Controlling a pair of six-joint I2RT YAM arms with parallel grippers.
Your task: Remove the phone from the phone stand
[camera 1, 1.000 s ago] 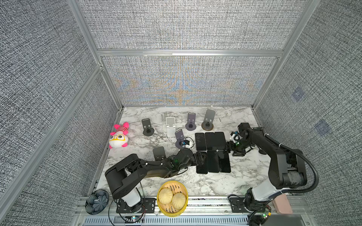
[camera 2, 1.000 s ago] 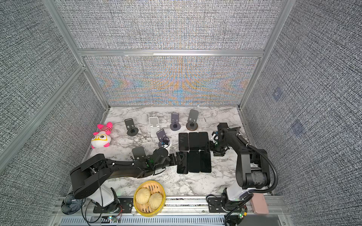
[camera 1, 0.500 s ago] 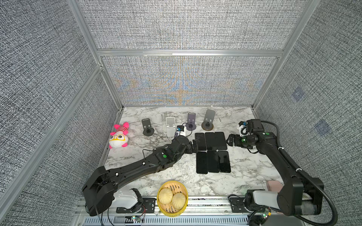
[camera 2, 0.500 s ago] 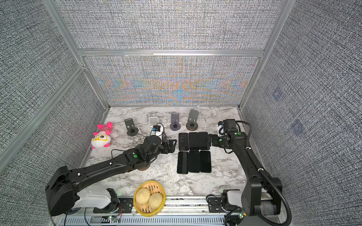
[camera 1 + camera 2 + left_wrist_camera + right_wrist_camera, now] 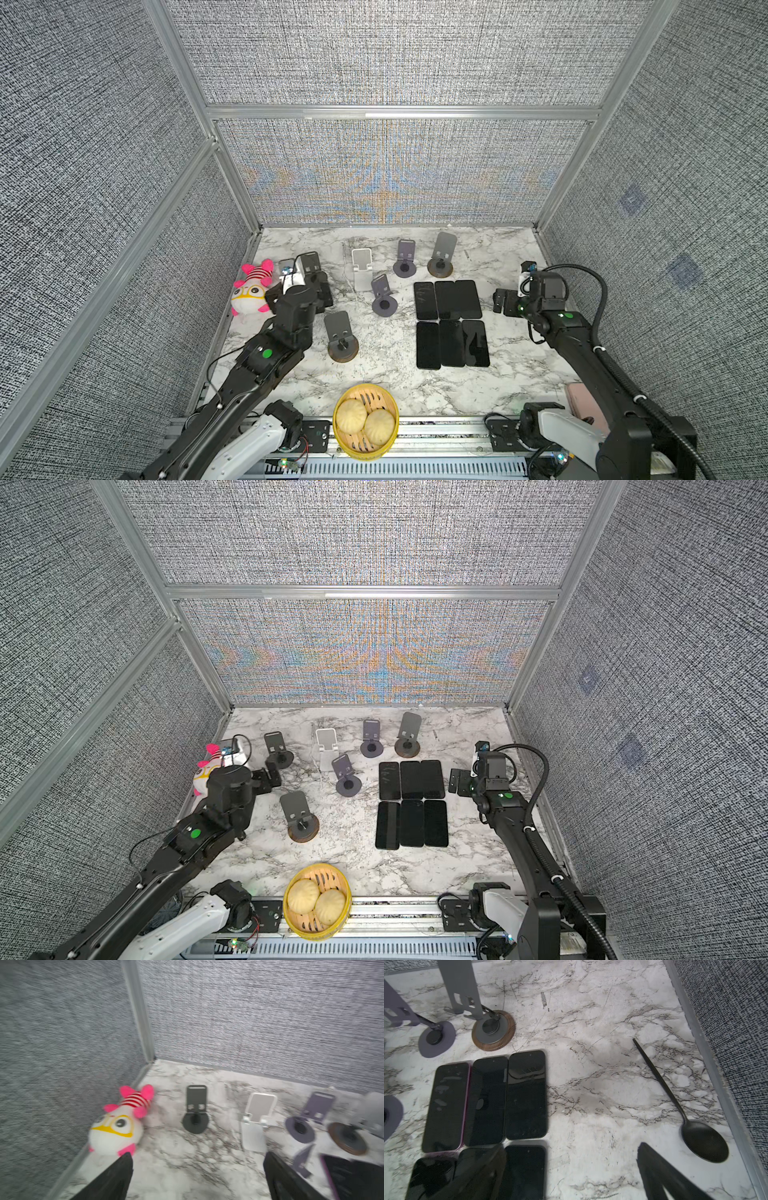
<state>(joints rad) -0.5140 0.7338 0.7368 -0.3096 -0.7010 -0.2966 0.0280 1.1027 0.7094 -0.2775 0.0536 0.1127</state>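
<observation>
Several black phones lie flat in two rows right of the table's middle, also in the right wrist view. Every phone stand in view is empty. A dark phone stand stands at the back left. My left gripper hovers just in front of it, open, with nothing between its fingers. My right gripper is open over bare marble just right of the phones, one finger above the nearest phones.
Other stands: white, two purple, two wood-based grey. A pink-and-white plush lies by the left wall. A black spoon lies near the right wall, a yellow bun basket at the front edge.
My left gripper has swung from beside the near row of phones to the back left, by the plush and dark stand. The right arm has stretched out; its gripper stays right of the phones.
</observation>
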